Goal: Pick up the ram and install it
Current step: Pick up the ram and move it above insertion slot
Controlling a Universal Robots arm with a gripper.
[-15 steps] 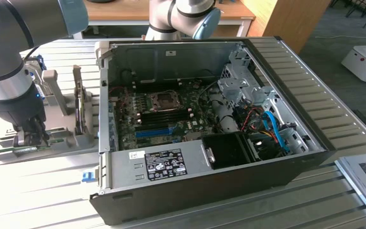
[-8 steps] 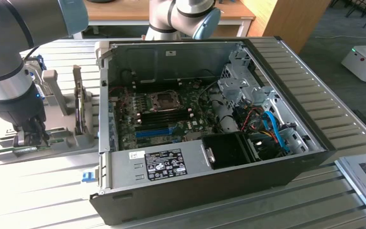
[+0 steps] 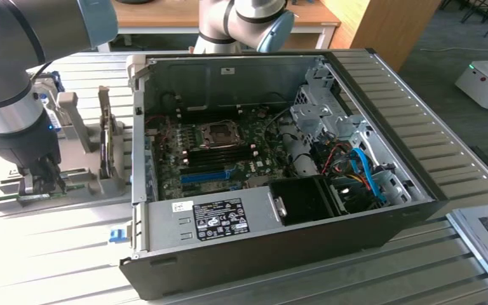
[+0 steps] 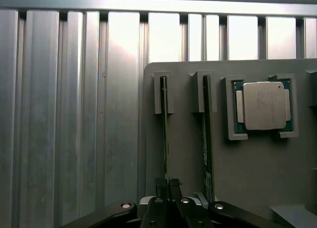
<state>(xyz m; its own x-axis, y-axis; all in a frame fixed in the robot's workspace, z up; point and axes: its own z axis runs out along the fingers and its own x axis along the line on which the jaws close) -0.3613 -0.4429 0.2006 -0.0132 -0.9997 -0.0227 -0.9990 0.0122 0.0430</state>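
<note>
Item: claw [image 4: 167, 184]. Clenched on the ram [image 4: 164, 134]. Its fingers [image 4: 159, 188] press both faces of the thin board, which is seen edge-on; the grasp looks firm, but the contact is partly hidden.
Item: ram. Stands on edge in a slot of the grey holder [image 4: 183, 154], with one end in its bracket.
Item: twin stick [image 4: 205, 139]. Parallel to the ram and just beside it, in the next slot, untouched.
Item: CPU [image 4: 262, 105]. Lies flat in its own recess of the holder, beyond the twin stick.
Item: case [image 3: 269, 260]. Open, on the slatted table [image 3: 58, 254], to the exterior view's right of the holder. The motherboard [image 3: 218, 152] is exposed inside.
</note>
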